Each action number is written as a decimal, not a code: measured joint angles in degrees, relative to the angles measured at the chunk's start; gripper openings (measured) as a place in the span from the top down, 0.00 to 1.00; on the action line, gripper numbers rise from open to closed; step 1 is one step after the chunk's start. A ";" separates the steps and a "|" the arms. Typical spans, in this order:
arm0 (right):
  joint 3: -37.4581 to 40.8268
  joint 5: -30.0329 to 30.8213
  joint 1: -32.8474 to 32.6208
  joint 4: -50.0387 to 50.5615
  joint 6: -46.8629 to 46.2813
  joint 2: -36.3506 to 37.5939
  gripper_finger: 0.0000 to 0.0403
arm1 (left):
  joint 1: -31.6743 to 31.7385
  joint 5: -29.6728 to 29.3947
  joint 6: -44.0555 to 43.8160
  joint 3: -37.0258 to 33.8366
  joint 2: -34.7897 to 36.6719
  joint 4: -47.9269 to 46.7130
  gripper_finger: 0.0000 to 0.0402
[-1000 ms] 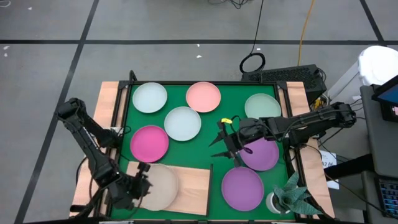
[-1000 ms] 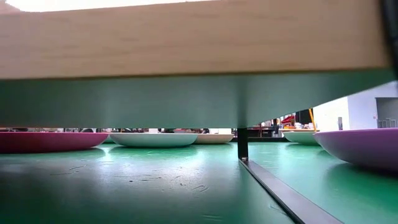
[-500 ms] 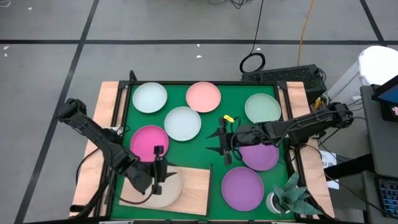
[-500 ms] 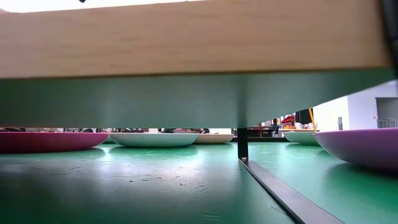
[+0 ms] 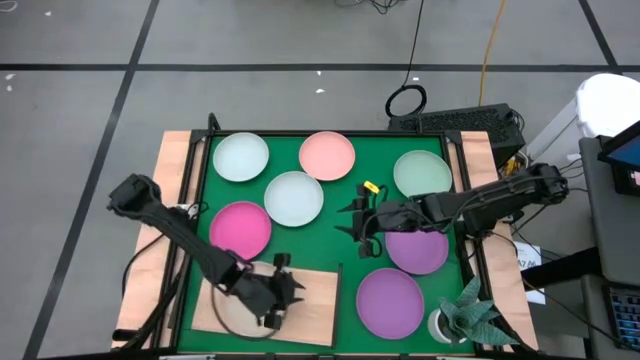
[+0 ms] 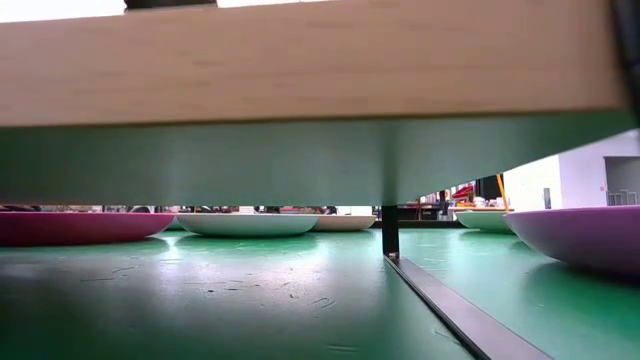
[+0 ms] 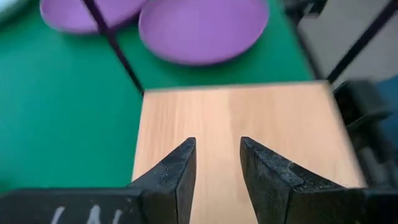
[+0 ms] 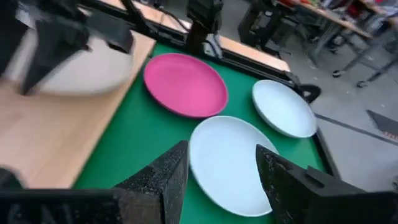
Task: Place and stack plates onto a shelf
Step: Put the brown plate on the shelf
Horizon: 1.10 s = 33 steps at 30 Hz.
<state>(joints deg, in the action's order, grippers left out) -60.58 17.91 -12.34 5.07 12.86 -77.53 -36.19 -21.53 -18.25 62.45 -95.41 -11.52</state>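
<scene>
The whole green mat is seen from straight above. It is seen from mat level under the shelf. Both wrist cameras are held close above it.

green mat (plates, wood shelf)
</scene>
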 joint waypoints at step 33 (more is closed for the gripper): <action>-0.01 -0.15 -0.04 -0.03 0.26 1.70 0.58 | -0.04 11.63 -23.95 12.03 -6.38 -30.08 0.67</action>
<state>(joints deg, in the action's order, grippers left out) -60.58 17.76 -12.38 5.04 13.13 -75.83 -36.23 -9.90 -42.19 74.48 -101.79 -41.60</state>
